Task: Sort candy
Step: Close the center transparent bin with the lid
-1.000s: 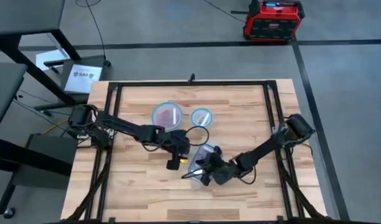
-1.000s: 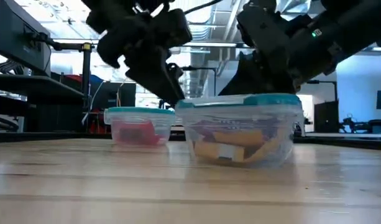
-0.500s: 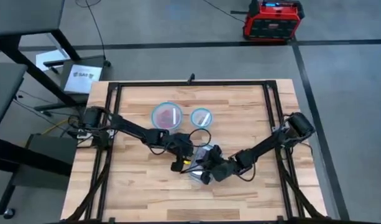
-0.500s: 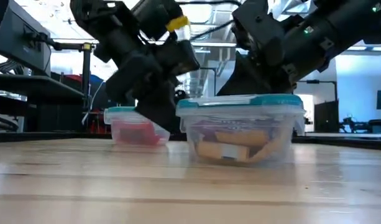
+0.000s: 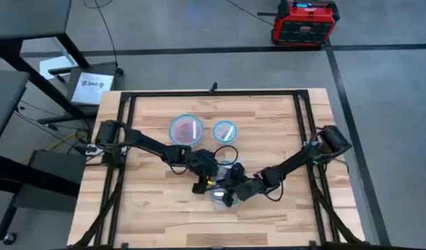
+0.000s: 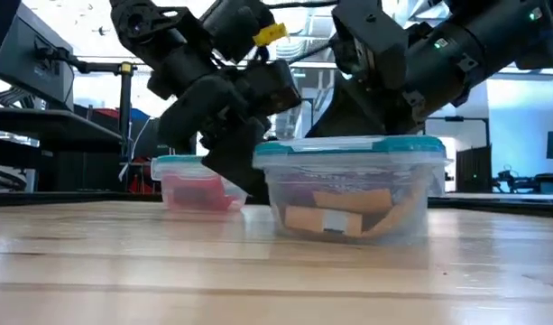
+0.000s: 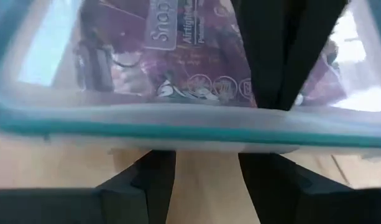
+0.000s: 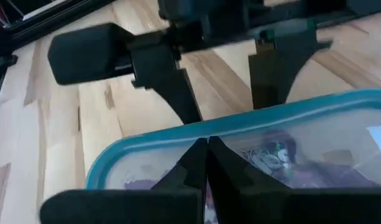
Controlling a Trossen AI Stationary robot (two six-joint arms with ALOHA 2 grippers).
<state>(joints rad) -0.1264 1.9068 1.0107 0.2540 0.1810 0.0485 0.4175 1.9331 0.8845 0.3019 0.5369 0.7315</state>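
Observation:
A clear rectangular container (image 6: 353, 194) with a blue-rimmed lid stands on the table, holding purple (image 7: 178, 50) and orange (image 6: 348, 212) candy packets. My right gripper (image 8: 206, 149) is shut, with its tips on the lid. My left gripper (image 7: 206, 165) is open at the container's left end, one finger on each side of a stretch of the rim (image 7: 178, 124). In the high view both grippers (image 5: 202, 184) (image 5: 233, 192) crowd over the container (image 5: 222, 194). Red candy (image 6: 197, 191) lies in a round container behind. My right gripper presses its shut fingertips (image 8: 199, 163) down on the lid (image 8: 289, 143), close to the edge that faces my left gripper. The fingers slant down from the table's right side. The container stands flat on the table. I cannot tell whether my left gripper's open fingers (image 8: 178, 93) touch the container's end wall.
Two round blue-rimmed containers stand farther back. The larger one (image 5: 187, 128) holds red candy and the smaller one (image 5: 224, 130) has light glaring off its lid. A black frame (image 5: 213, 94) runs around the wooden table top, and bare wood lies toward the near edge.
My left gripper has moved toward the table's right and come down against the container's left end. The container has slid a little toward the near edge, with my right gripper staying on its lid.

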